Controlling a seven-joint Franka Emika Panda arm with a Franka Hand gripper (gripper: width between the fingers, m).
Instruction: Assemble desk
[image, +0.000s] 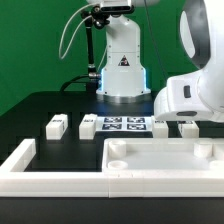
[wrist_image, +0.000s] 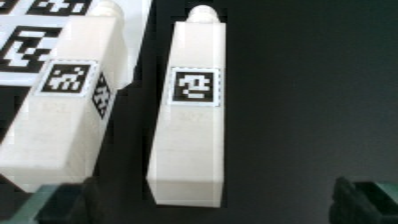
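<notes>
In the wrist view only the dark tips of the fingers (wrist_image: 54, 205) show, cut by the frame edge. The pincer (wrist_image: 210, 204) is spread wide and pinches nothing; the blunt end of a leg (wrist_image: 194, 115) lies between the tips and seems to touch neither. That leg lies flat on the black surface (wrist_image: 302, 100), tag face up, its long axis running straight away from the pincer, with a small rounded peg at the far end. Just beside it, across a narrow dark gap, a second leg (wrist_image: 63, 105) lies almost parallel, slightly slanted and partly cropped. Past that, a corner of the marker board (wrist_image: 27, 40) is blurred and cropped (whether the two touch I cannot tell). In the exterior view the bar (image: 55, 185) is nearest, cut off at the frame edge. Behind it the rimmed top (image: 170, 162) lies flat, its long axis across the picture, running out of the exterior view's right. Farther back, to the marker board's left in that view, sit a third leg (image: 87, 126) and a fourth leg (image: 57, 125). On the exterior view's right the bulky white arm (image: 195, 85) blocks the pincer. Farthest stands the base (image: 122, 70).
</notes>
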